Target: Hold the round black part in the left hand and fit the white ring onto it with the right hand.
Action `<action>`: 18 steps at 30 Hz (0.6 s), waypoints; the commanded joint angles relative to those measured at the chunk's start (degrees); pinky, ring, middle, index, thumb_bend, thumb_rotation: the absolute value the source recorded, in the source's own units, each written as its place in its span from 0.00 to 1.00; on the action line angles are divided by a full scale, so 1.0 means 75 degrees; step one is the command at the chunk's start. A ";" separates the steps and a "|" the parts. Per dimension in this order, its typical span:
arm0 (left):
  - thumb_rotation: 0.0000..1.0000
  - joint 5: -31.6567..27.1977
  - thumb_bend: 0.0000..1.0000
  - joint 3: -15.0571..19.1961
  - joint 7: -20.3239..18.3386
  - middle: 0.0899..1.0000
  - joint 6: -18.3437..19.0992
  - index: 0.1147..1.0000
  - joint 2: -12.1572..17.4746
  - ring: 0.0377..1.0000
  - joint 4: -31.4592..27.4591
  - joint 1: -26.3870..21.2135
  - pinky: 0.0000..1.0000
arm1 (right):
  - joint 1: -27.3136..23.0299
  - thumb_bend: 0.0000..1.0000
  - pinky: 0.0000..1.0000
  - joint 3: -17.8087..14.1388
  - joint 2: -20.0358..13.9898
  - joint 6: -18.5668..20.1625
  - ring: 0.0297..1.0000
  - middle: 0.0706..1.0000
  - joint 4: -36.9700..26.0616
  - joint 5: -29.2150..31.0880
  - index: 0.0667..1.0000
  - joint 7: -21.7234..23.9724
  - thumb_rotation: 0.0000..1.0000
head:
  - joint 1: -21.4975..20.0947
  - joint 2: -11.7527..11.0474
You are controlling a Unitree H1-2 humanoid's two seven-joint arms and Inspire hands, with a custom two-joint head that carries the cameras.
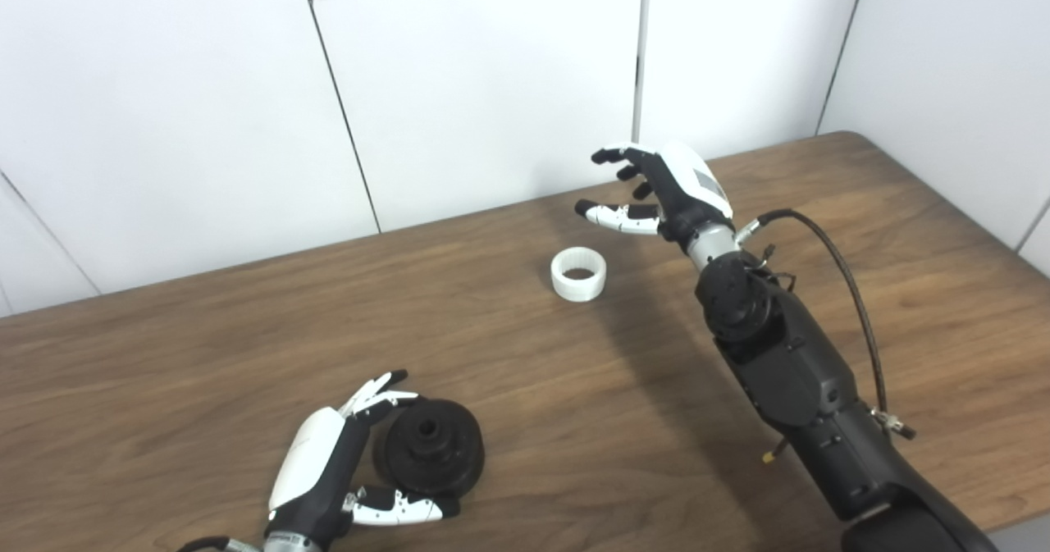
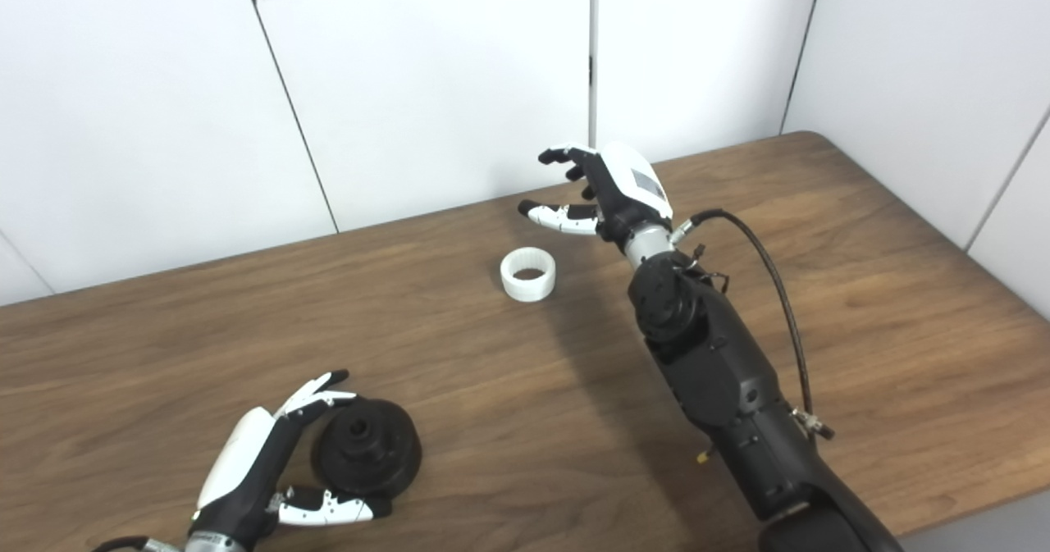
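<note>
The round black part [image 1: 430,447] rests on the wooden table [image 1: 205,347] near the front left. My left hand [image 1: 328,462] cups it from the left, fingers over its far rim and thumb under its near edge; whether it grips firmly I cannot tell. The white ring [image 1: 578,273] stands alone further back, near the table's middle. Up and to the right of the ring, my right hand [image 1: 656,191] hovers open with fingers spread and nothing in it.
White wall panels [image 1: 476,76] stand right behind the table's far edge. The right arm [image 1: 787,371] and its black cable [image 1: 853,298] stretch over the right half of the table. The table's right corner is rounded.
</note>
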 commanded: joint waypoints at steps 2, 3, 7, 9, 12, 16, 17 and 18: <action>0.21 0.0184 0.88 -0.0092 -0.0177 0.92 0.0276 0.56 0.0078 0.94 0.0315 0.0015 0.91 | -0.0288 0.62 0.64 0.0024 -0.0179 -0.0154 0.78 0.82 -0.0251 0.0054 0.76 0.0102 0.46 | 0.0017 0.0000; 0.21 0.0193 0.88 -0.0101 -0.0175 0.92 0.0287 0.56 0.0077 0.94 0.0315 0.0014 0.91 | -0.0291 0.62 0.63 0.0074 -0.0225 -0.0107 0.78 0.83 -0.0263 0.0036 0.76 0.0209 0.47 | 0.0034 0.0000; 0.22 0.0201 0.88 -0.0119 -0.0210 0.92 0.0367 0.57 0.0072 0.95 0.0279 0.0013 0.92 | -0.0334 0.67 0.63 0.0342 -0.0478 0.0313 0.82 0.87 -0.0372 -0.0097 0.80 0.0891 0.56 | 0.0061 -0.0011; 0.22 0.0210 0.88 -0.0123 -0.0215 0.92 0.0404 0.57 0.0061 0.95 0.0251 0.0021 0.93 | -0.0354 0.70 0.63 0.0465 -0.0603 0.0523 0.84 0.90 -0.0414 -0.0142 0.81 0.1220 0.59 | 0.0067 -0.0006; 0.22 0.0233 0.88 -0.0136 -0.0200 0.92 0.0413 0.57 0.0054 0.95 0.0223 0.0034 0.92 | -0.0372 0.77 0.64 0.0569 -0.0725 0.0691 0.85 0.91 -0.0406 -0.0135 0.82 0.1525 0.63 | 0.0092 0.0004; 0.21 0.0255 0.87 -0.0151 -0.0213 0.92 0.0460 0.57 0.0040 0.95 0.0191 0.0044 0.93 | -0.0401 0.87 0.64 0.0713 -0.0881 0.0748 0.87 0.93 -0.0313 -0.0108 0.83 0.1919 0.67 | 0.0118 0.0011; 0.21 0.0259 0.87 -0.0156 -0.0207 0.92 0.0452 0.57 0.0039 0.95 0.0196 0.0043 0.93 | -0.0412 0.89 0.65 0.0771 -0.0925 0.0759 0.88 0.93 -0.0294 -0.0120 0.84 0.2024 0.68 | 0.0123 0.0012; 0.21 0.0251 0.87 -0.0156 -0.0199 0.92 0.0434 0.57 0.0038 0.95 0.0204 0.0043 0.93 | -0.0426 0.92 0.67 0.0836 -0.0966 0.0775 0.89 0.94 -0.0279 -0.0135 0.85 0.2123 0.70 | 0.0123 0.0012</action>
